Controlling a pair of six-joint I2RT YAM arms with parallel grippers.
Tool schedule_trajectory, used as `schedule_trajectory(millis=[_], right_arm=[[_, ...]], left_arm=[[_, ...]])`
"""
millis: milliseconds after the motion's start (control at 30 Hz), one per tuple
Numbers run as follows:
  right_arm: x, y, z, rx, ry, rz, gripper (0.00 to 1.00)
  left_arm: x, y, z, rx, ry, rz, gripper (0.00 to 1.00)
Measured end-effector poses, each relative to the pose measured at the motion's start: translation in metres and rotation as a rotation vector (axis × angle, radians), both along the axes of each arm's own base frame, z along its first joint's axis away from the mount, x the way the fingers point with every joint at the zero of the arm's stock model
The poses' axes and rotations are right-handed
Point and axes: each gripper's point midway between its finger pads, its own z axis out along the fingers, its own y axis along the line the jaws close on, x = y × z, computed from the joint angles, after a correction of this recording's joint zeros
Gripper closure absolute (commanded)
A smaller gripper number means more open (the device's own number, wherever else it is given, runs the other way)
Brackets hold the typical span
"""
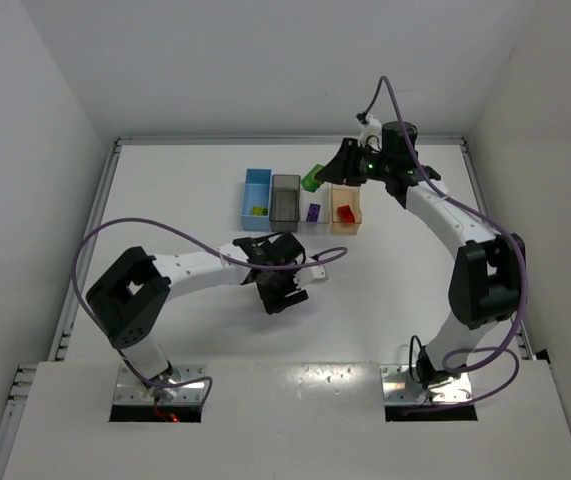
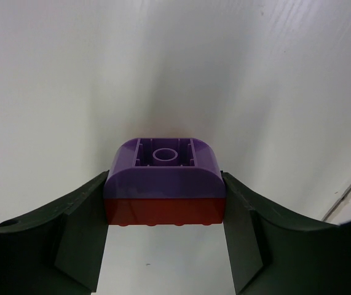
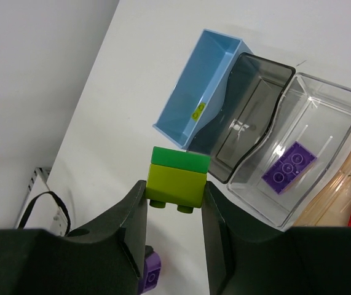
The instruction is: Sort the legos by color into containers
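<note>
Gripping a purple brick stuck onto a red one, the left pincer hangs over the mid surface, probably awaiting separation, while the right pincer clamps a dark-green-on-yellow-green stack near the far containers, likewise needing splitting.

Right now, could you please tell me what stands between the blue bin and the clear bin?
The smoky dark grey bin stands between the blue bin and the clear bin, all side by side; the right wrist view shows it best.
</note>
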Motion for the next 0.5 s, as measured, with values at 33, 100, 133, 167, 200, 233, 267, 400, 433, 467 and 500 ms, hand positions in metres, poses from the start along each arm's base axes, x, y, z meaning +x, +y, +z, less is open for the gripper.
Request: schedule_trajectory(millis=[33, 100, 133, 167, 200, 233, 267, 400, 433, 467, 500], right_arm=[[0.000, 0.000, 0.000, 0.000, 0.000, 0.000, 1.00], [0.000, 0.000, 0.000, 0.001, 0.001, 0.001, 1.00], [0.000, 0.000, 0.000, 0.002, 0.001, 0.001, 1.00], [0.000, 0.000, 0.000, 0.002, 0.001, 0.001, 1.00], [0.000, 0.000, 0.000, 0.002, 0.001, 0.000, 1.00], [0.000, 0.000, 0.000, 0.002, 0.001, 0.000, 1.00], [0.000, 0.000, 0.000, 0.003, 0.001, 0.000, 1.00], [0.001, 0.000, 0.001, 0.004, -0.005, 0.000, 1.00], [0.001, 0.000, 0.001, 0.004, -0.005, -0.001, 1.00], [0.001, -0.001, 0.001, 0.005, -0.005, -0.002, 1.00], [0.002, -0.002, 0.002, 0.005, -0.008, -0.004, 1.00]], left_arm=[[0.002, -0.002, 0.002, -0.003, -0.011, -0.016, 0.54], [0.007, -0.006, 0.007, -0.013, -0.034, -0.046, 0.48], [0.010, -0.009, 0.010, -0.018, -0.045, -0.058, 0.44], [0.013, -0.012, 0.012, -0.024, -0.056, -0.069, 0.41], [0.016, -0.014, 0.014, -0.028, -0.065, -0.078, 0.38], [0.018, -0.017, 0.016, -0.033, -0.072, -0.084, 0.36], [0.021, -0.020, 0.017, -0.038, -0.076, -0.088, 0.34], [0.026, -0.024, 0.015, -0.050, -0.074, -0.096, 0.28], [0.025, -0.024, 0.014, -0.049, -0.069, -0.098, 0.27], [0.025, -0.024, 0.013, -0.048, -0.065, -0.099, 0.26], [0.024, -0.024, 0.012, -0.049, -0.060, -0.099, 0.24]])
